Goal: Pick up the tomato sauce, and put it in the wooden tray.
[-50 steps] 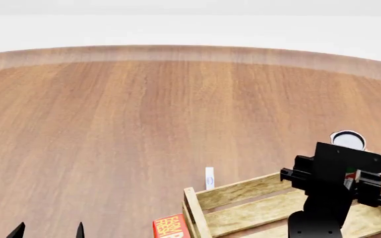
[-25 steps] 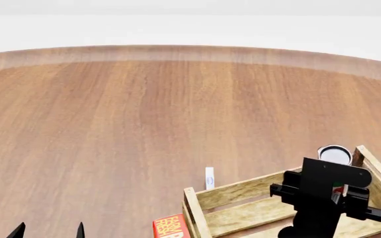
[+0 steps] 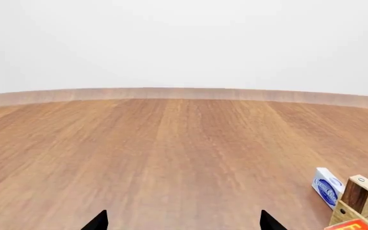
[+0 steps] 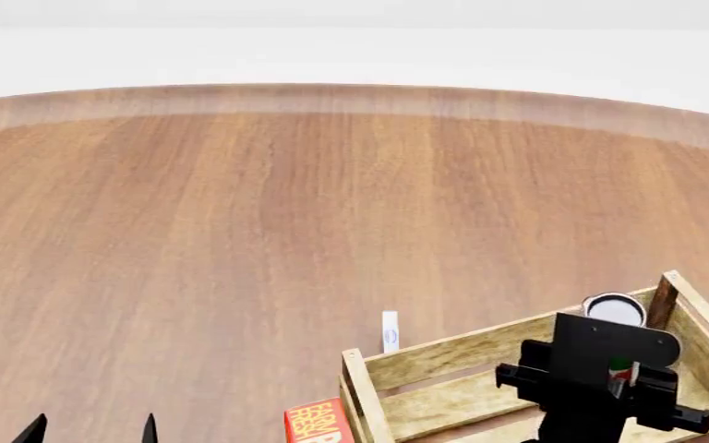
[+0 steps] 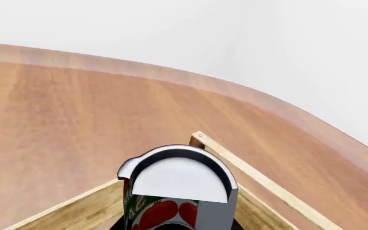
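The tomato sauce [image 4: 615, 310] is a small can with a red label and a silver-white top. My right gripper [image 4: 616, 380] is shut on it and holds it upright over the far right corner of the wooden tray [image 4: 453, 353]. In the right wrist view the can [image 5: 171, 189] fills the foreground, with the tray's corner post [image 5: 198, 139] just behind it. I cannot tell whether the can touches the tray floor. My left gripper [image 4: 91, 431] is open and empty at the lower left, over bare wood [image 3: 184, 222].
A small blue-and-white box [image 4: 390, 330] stands just beyond the tray's far left side and also shows in the left wrist view [image 3: 327, 187]. An orange-red box [image 4: 318, 420] stands against the tray's left corner. The wooden surface ends at a curved far edge [image 4: 354, 92].
My right gripper has carried the can left, nearer and lower, from beyond the tray's far edge to inside its far right corner. The left arm has not moved.
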Tool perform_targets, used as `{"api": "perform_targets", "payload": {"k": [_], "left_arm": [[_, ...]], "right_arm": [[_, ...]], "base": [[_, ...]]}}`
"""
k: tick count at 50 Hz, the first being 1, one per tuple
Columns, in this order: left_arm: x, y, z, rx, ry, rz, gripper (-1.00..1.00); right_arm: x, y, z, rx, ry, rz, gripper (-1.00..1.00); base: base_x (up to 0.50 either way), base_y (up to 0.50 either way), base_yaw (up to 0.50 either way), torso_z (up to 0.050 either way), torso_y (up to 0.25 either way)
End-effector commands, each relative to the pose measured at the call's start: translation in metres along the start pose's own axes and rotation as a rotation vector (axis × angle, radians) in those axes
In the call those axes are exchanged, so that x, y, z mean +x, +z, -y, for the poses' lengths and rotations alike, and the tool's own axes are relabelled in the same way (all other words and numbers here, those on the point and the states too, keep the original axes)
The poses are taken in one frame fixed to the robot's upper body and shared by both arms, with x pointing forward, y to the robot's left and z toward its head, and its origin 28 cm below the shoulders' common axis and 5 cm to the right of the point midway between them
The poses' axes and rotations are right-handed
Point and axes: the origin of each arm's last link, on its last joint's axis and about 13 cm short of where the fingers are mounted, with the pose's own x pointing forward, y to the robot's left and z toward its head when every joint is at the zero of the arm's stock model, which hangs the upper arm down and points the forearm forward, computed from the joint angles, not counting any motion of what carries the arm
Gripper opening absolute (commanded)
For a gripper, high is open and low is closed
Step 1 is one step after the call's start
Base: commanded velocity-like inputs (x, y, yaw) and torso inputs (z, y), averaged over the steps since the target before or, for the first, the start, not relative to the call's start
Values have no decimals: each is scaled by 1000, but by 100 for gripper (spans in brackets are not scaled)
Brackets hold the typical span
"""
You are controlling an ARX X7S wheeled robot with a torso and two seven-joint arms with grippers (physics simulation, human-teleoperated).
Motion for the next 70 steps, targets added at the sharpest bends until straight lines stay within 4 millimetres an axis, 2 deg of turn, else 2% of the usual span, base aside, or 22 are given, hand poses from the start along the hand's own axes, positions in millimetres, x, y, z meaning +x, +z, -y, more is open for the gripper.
{"api": "perform_targets", "payload": {"k": [1, 28, 70], "left_arm": [[0, 0, 1, 0, 0, -1, 100], [0, 1, 1, 0, 2, -1, 100], [1, -1, 0, 0, 2, -1, 100]], "right_arm": [[-2, -3, -1, -42, 16, -40, -100], [-4, -6, -1, -70, 63, -167, -100], [-5, -9, 0, -81, 92, -256, -100]], "base": [[0, 0, 0, 0, 0], [0, 0, 0, 0, 0], [0, 0, 0, 0, 0]]}}
